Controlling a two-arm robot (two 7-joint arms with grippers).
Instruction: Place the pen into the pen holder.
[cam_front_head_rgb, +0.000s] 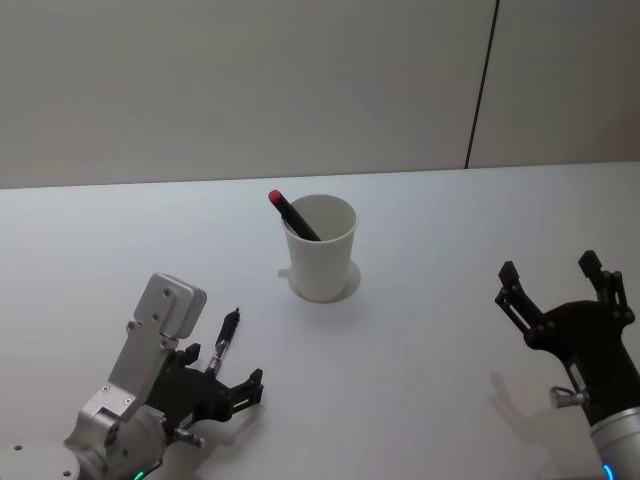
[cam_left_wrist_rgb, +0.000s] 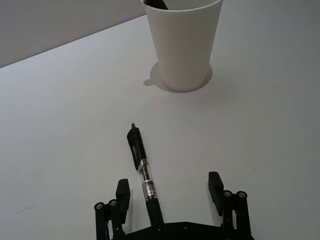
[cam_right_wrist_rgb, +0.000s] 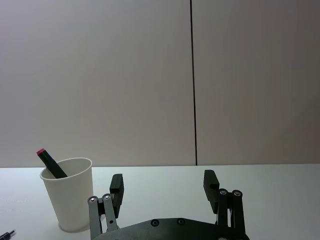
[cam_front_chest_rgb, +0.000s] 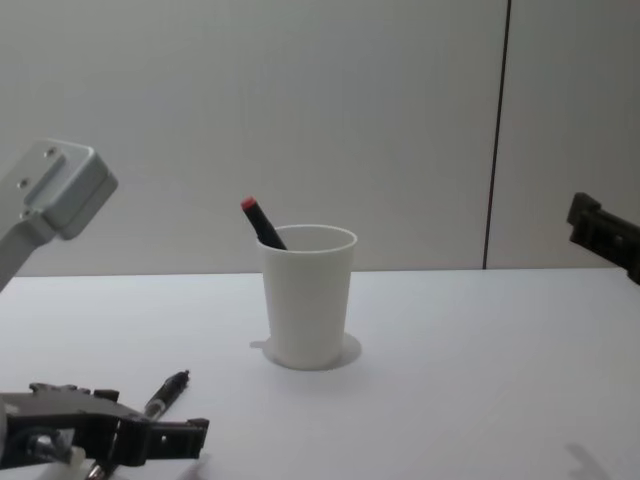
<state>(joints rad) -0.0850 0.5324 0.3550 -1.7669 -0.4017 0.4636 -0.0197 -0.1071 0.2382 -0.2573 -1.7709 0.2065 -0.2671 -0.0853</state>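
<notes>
While agape and empty, left pincer (cam_left_wrist_rgb: 169, 185) astride pen (cam_left_wrist_rgb: 143, 167); right pincer (cam_right_wrist_rgb: 163, 179) likewise agape.

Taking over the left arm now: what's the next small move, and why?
Probably close the left gripper on the pen: it lies flat on the table between the open fingers, nearer one, not yet gripped. The pen holder stands just ahead; the right gripper hangs open, off to the right.

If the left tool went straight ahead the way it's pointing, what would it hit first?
Probably the pen, lying between the left tool's open fingers; past it, the pen holder stands roughly in line. Clearance over the pen is unclear.
</notes>
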